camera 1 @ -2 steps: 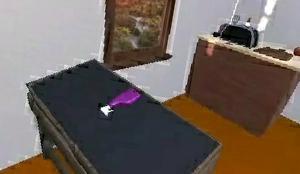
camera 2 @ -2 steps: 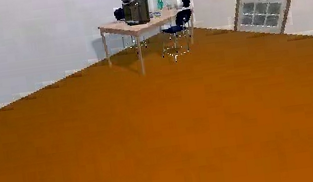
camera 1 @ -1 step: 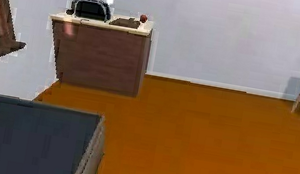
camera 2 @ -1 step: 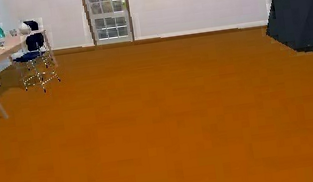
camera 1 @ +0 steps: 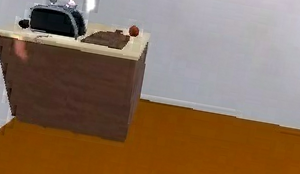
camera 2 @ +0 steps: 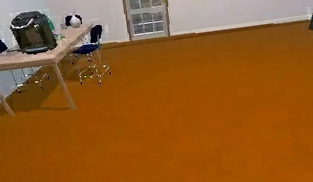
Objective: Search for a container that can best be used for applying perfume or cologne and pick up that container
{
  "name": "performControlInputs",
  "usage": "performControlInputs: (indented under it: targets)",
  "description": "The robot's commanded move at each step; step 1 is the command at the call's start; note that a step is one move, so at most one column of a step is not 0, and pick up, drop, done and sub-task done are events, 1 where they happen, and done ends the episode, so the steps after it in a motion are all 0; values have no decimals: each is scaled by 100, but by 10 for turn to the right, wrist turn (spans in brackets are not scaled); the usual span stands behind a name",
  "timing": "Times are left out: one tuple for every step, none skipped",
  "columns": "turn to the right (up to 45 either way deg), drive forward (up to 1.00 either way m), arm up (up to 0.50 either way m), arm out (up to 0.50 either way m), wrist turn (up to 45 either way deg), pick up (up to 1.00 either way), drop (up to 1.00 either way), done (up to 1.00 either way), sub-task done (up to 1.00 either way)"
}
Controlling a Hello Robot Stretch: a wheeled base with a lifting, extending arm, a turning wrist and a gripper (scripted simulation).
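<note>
A counter is seen ahead, and a table with chairs is seen out to the side.

In the forward view, a blocky brown wooden counter (camera 1: 69,87) with a pale smooth top is seen on a shiny orange-brown floor (camera 1: 205,170). A dark rounded machine (camera 1: 58,21), a small white thing with a red top (camera 1: 71,1), a flat dark board (camera 1: 105,38) and a round red ball shape (camera 1: 134,31) are set on it. In the arm side view, different things are shown: a pale wooden table (camera 2: 54,54) with thin legs, a dark boxy thing (camera 2: 31,32) on it, blue chairs (camera 2: 88,47) with thin metal legs, and a door (camera 2: 146,8) with glass panes. Which thing is the perfume container cannot be told. How the gripper's fingers stand cannot be told.
</note>
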Motion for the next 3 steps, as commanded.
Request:
performControlInputs:
  targets:
    - [-240, 0, 0, 0, 0, 0, 0, 0, 0]
    - [0, 20, 0, 0, 0, 0, 0, 0, 0]
    - [-30, 0, 0, 0, 0, 0, 0, 0, 0]
